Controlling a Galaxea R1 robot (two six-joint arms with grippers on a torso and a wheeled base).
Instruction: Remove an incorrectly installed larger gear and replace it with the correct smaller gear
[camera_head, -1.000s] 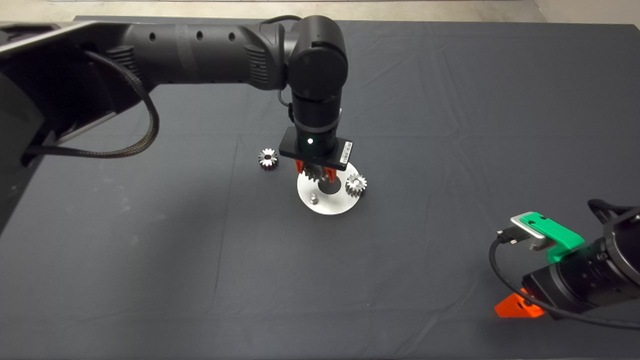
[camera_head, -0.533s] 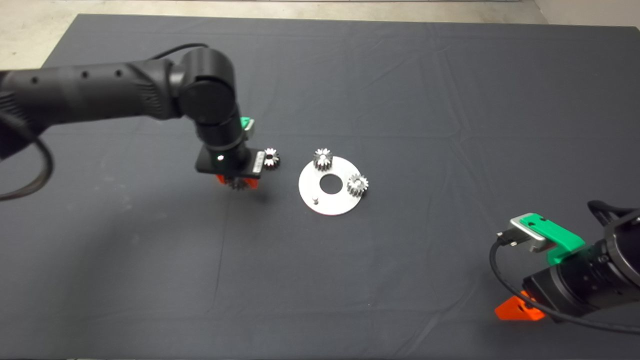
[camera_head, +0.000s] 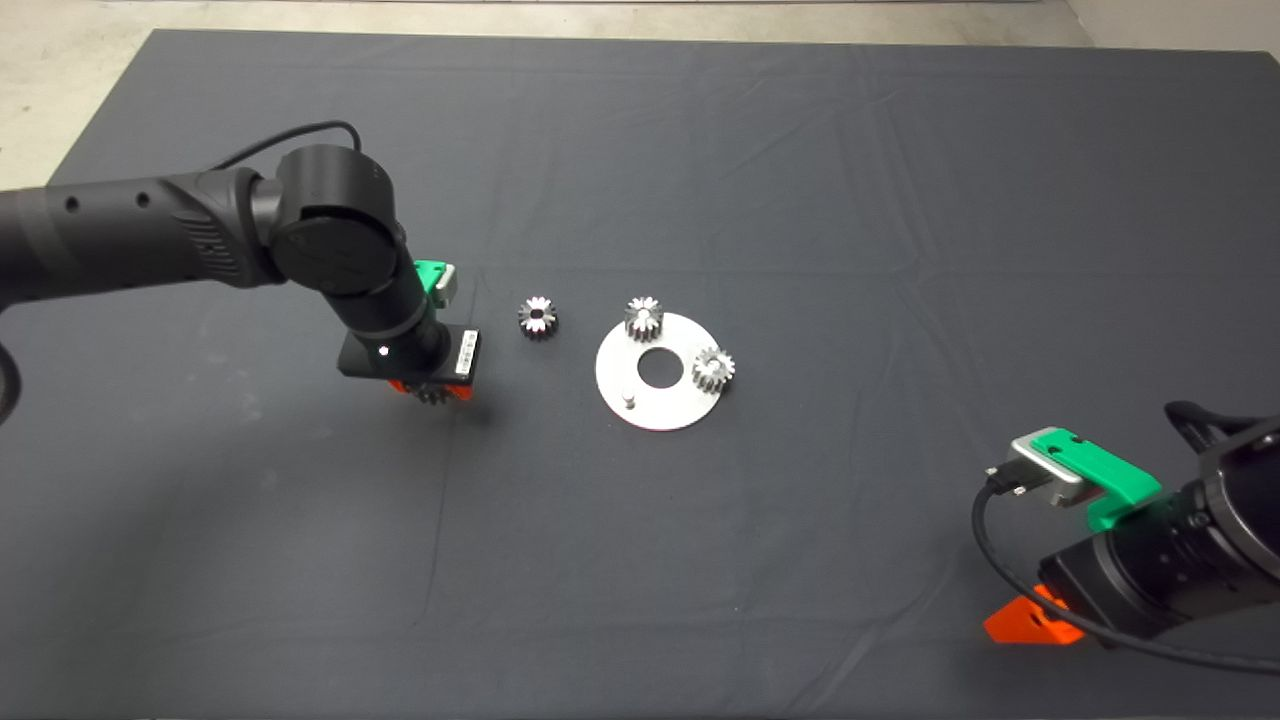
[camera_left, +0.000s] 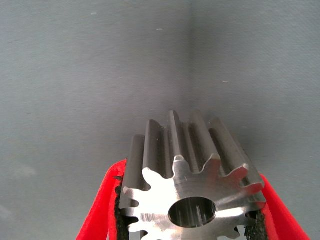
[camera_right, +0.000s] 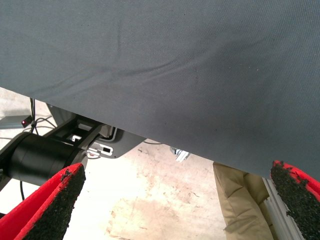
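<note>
My left gripper (camera_head: 432, 392) is shut on the larger gear (camera_left: 192, 180), a shiny silver spur gear held between the red fingers (camera_left: 102, 210) just above the mat, left of the round silver plate (camera_head: 682, 407). In the head view only the gear's teeth (camera_head: 432, 396) show under the wrist. A loose smaller gear (camera_head: 537, 317) lies on the mat between the gripper and the plate. Two other small gears (camera_head: 644, 317) (camera_head: 713, 369) sit on the plate's rim. A bare pin (camera_head: 628, 399) stands near the plate's front left. My right gripper (camera_head: 1030, 620) is parked at the lower right.
The plate has an open centre hole (camera_head: 659, 369). The right wrist view shows the open fingers (camera_right: 55, 200) over the mat's edge, with floor and robot base beyond. The dark mat (camera_head: 800, 200) spreads wide around the plate.
My left arm lifted the larger gear off the plate and carried it left, past the loose small gear. The plate's pin is now bare. The right arm barely shifted.
</note>
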